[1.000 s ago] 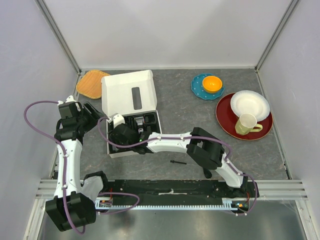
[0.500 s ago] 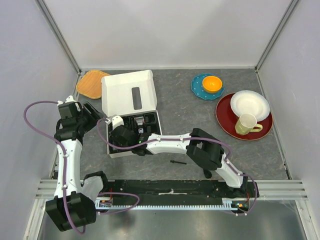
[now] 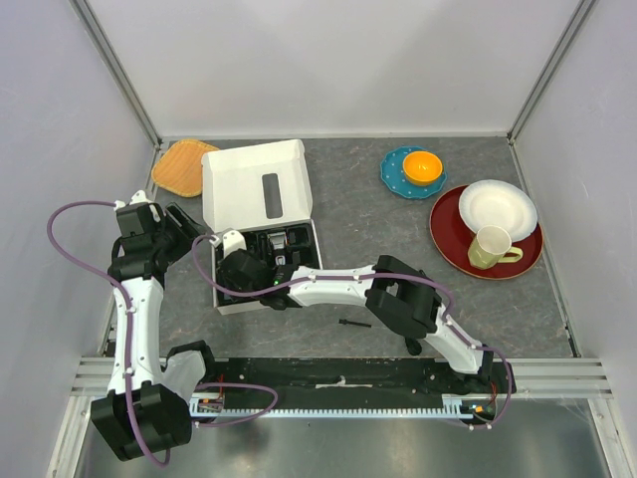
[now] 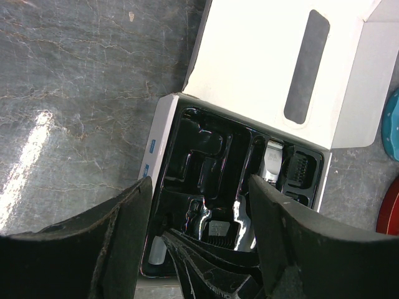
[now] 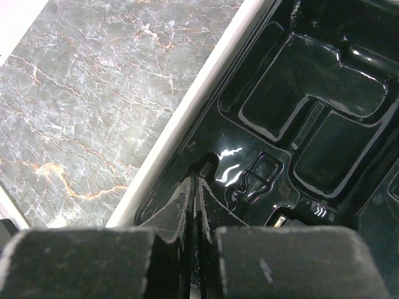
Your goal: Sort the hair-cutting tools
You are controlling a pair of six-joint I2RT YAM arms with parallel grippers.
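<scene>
The white box (image 3: 257,184) lies open at the left, its black moulded tray (image 3: 299,261) towards me. In the tray the silver-and-black clipper (image 4: 272,163) lies beside a black comb guard (image 4: 303,168). My right gripper (image 3: 243,273) reaches into the tray's near-left corner. Its fingertips (image 5: 187,198) are pressed together on nothing, at a small recess. My left gripper (image 3: 189,224) hovers open just left of the box, holding nothing; its fingers (image 4: 124,230) frame the tray. A thin black brush-like bit (image 3: 353,324) lies on the table (image 3: 358,219).
An orange woven mat (image 3: 182,165) lies behind the box. At the right are a blue plate (image 3: 398,179) with an orange bowl (image 3: 423,166), and a red plate (image 3: 453,239) carrying a white bowl (image 3: 496,207) and a cup (image 3: 490,248). Walls enclose three sides.
My right gripper's jaws have closed inside the tray, and its wrist has shifted slightly left. The left arm has not moved.
</scene>
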